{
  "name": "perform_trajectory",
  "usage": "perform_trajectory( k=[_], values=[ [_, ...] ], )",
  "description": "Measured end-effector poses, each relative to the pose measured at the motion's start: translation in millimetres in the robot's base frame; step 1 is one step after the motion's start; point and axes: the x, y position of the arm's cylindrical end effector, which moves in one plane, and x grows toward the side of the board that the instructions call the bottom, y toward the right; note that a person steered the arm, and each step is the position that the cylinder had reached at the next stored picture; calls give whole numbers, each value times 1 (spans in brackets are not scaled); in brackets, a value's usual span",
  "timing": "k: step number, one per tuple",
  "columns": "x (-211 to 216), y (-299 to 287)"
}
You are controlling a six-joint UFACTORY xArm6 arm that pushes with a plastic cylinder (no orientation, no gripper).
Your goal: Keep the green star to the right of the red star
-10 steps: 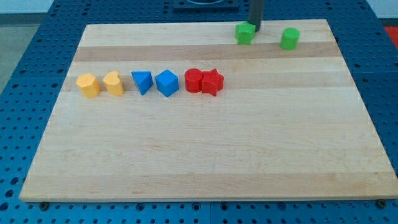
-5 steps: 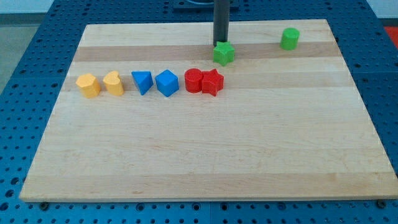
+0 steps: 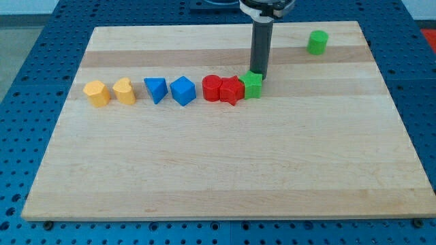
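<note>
Blocks sit in a row on the wooden desk. Taking the red star as landmark: the green star touches its right side, and the red cylinder touches its left. Farther left lie two blue blocks and two yellow ones. My tip rests at the green star's upper edge. No claw exists on this rod, so nothing is held. A green cylinder stands well apart, up and right.

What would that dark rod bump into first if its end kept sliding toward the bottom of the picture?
The green star. My tip sits right at its top edge, apparently touching, so it is first in line. The red star lies just left of it, pressed against it; beyond them the board looks free.
</note>
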Motion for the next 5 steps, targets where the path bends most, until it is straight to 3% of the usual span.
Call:
perform_trajectory(
  k=[3,5],
  values=[
    [-17,9],
    [-14,-16]
  ],
)
